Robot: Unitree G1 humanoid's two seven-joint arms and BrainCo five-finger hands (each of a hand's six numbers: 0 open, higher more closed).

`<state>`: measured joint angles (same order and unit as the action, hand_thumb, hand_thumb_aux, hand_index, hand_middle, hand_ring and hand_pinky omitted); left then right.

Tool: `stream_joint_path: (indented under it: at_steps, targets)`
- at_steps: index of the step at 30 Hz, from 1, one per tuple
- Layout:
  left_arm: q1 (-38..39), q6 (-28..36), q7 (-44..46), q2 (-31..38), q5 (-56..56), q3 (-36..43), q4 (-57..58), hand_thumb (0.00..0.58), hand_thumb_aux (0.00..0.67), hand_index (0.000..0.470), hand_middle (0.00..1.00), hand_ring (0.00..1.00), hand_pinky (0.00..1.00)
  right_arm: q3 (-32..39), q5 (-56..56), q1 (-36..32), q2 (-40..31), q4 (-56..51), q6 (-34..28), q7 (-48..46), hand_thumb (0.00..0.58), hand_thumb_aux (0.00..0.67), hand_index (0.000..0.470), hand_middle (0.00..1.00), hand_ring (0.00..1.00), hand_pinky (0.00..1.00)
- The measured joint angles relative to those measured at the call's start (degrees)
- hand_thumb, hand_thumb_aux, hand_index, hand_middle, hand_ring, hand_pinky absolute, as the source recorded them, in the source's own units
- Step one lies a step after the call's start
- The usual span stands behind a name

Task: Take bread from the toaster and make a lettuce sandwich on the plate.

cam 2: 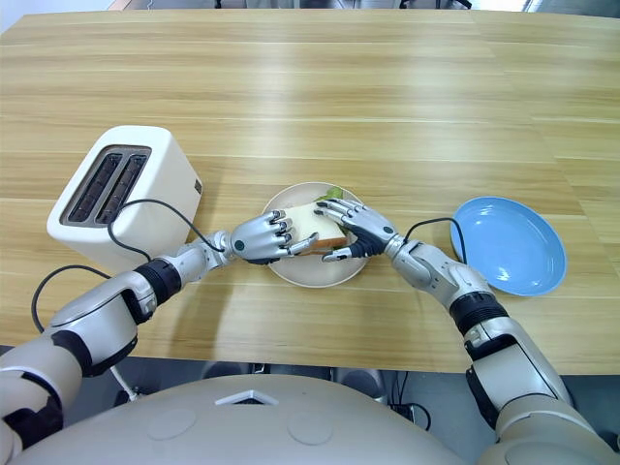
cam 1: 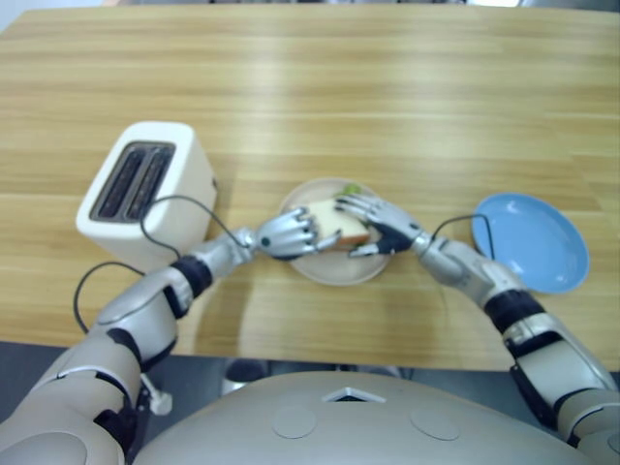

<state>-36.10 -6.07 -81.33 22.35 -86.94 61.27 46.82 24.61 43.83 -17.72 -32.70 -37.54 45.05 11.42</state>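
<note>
- Lying on the plate [cam 2: 308, 279], the bread slice [cam 2: 312, 229] is held from both sides.
- Left hand [cam 2: 260, 237]: fingers curled on the slice's left edge.
- Right hand [cam 2: 360, 231]: fingers fully spread on top, thumb below.
- Lettuce [cam 2: 334, 193] peeks out at the plate's far rim.

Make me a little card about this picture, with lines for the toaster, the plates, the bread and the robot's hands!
toaster: white, on the left, no bread sticking out of its slots
middle plate: beige, holds the bread
bread: lies on the middle plate, lettuce peeking out at its far edge
blue plate: on the right, apart from both hands
left hand: at the bread's left edge
right hand: on the bread's right side
</note>
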Motion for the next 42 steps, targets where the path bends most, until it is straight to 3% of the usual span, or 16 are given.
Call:
stream_joint_path:
  at_steps: [9,10,18,19,23,27,35,42]
  targets:
    - [-0.2,-2.6,2.0,2.2,2.1,-0.4,-3.3,0.58,0.67,0.46,0.96,0.96,0.96,1.0,2.0,-0.6,-0.5,0.6,-0.8,0.5,0.0,0.0,0.0,0.0,0.0,0.0]
    - [-0.2,-3.6,2.7,2.2,2.6,-0.5,-3.6,0.0,0.0,0.0,0.98,0.98,0.98,1.2,2.6,-0.7,-1.0,1.2,-1.2,0.5,0.0,0.0,0.0,0.0,0.0,0.0]
    - [0.8,-13.5,17.3,7.2,14.2,-8.7,-13.3,0.0,0.0,0.0,0.96,0.96,0.96,2.7,5.5,-1.4,-3.3,3.2,-3.2,1.6,0.0,0.0,0.0,0.0,0.0,0.0]
    - [1.6,-14.1,18.7,8.0,15.6,-10.0,-15.6,0.0,0.0,0.0,0.8,0.8,0.8,2.8,5.8,-1.5,-3.5,3.2,-3.4,1.9,0.0,0.0,0.0,0.0,0.0,0.0]
    - [4.8,-15.1,24.8,11.2,19.6,-15.6,-24.8,0.0,0.0,0.0,0.6,0.6,0.6,4.0,6.9,-1.5,-3.8,3.3,-4.1,2.6,0.0,0.0,0.0,0.0,0.0,0.0]
    - [10.4,-16.6,32.8,14.4,26.5,-22.7,-33.9,0.0,0.0,0.0,0.0,0.0,0.0,4.4,7.1,-1.6,-3.9,3.8,-4.7,2.7,0.0,0.0,0.0,0.0,0.0,0.0]
    - [24.9,-17.9,49.2,19.9,44.8,-40.7,-48.3,0.0,0.0,0.0,0.0,0.0,0.0,3.3,6.2,1.0,-6.0,7.8,-5.3,3.0,0.0,0.0,0.0,0.0,0.0,0.0]
    - [39.1,-21.6,61.9,23.6,57.1,-49.3,-50.0,0.0,0.0,0.0,0.0,0.0,0.0,-7.4,-6.6,10.0,-8.8,20.5,-2.5,2.9,0.0,0.0,0.0,0.0,0.0,0.0]
